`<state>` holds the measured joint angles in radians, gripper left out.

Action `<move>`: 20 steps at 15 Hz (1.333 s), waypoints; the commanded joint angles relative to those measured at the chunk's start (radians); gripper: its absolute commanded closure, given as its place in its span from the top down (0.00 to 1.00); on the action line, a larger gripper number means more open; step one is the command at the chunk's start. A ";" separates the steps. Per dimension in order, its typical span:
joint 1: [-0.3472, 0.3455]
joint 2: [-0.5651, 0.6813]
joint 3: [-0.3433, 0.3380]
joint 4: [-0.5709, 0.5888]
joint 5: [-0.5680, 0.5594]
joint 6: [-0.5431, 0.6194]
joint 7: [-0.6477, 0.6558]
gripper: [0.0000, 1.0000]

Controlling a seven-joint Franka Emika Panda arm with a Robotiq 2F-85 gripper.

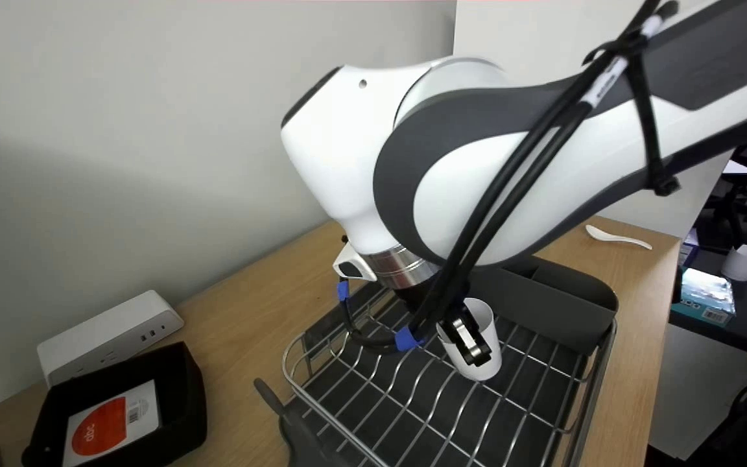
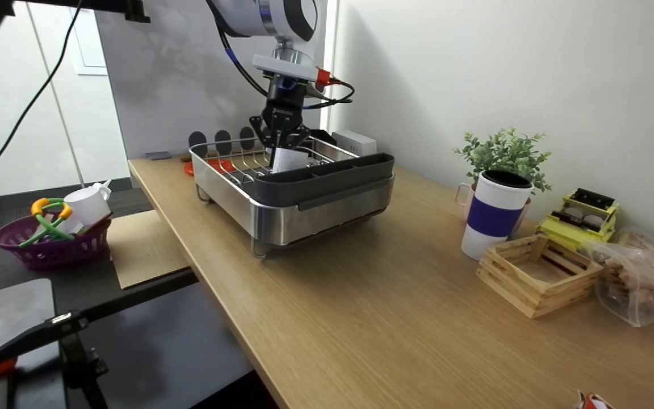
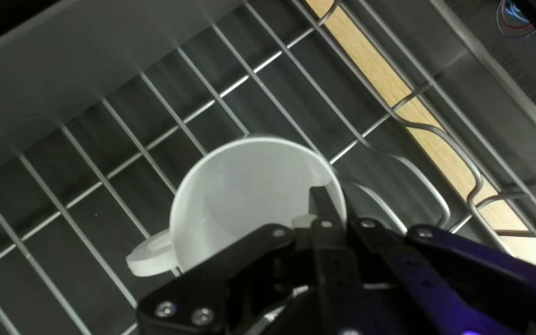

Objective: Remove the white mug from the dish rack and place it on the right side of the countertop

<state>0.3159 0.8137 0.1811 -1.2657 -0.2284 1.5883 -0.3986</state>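
The white mug (image 1: 491, 334) is inside the dish rack (image 1: 425, 408), over its wire grid; it also shows in an exterior view (image 2: 289, 161). In the wrist view the white mug (image 3: 254, 172) has its open mouth toward the camera and its handle to the left. My gripper (image 3: 335, 202) is shut on the mug's wall, one finger inside and the other outside. I cannot tell whether the mug touches the grid. The rack's metal side (image 2: 219, 193) stands on the wood-grain countertop (image 2: 395, 318).
A dark grey caddy (image 2: 327, 183) lines one rack end. A black tray (image 1: 185, 402) and a white power box (image 1: 111, 337) stand beside the rack. A white spoon (image 1: 616, 238), a tumbler (image 2: 491, 224), a wooden crate (image 2: 531, 298) and a plastic bag (image 2: 639, 284) are on the countertop.
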 commanded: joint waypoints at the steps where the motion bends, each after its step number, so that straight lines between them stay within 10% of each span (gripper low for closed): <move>1: 0.016 -0.054 0.005 -0.060 -0.022 0.020 0.054 0.01; 20: 0.038 -0.278 0.004 -0.198 -0.027 0.014 0.255 0.01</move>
<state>0.3517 0.6018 0.1812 -1.3860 -0.2384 1.5881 -0.1692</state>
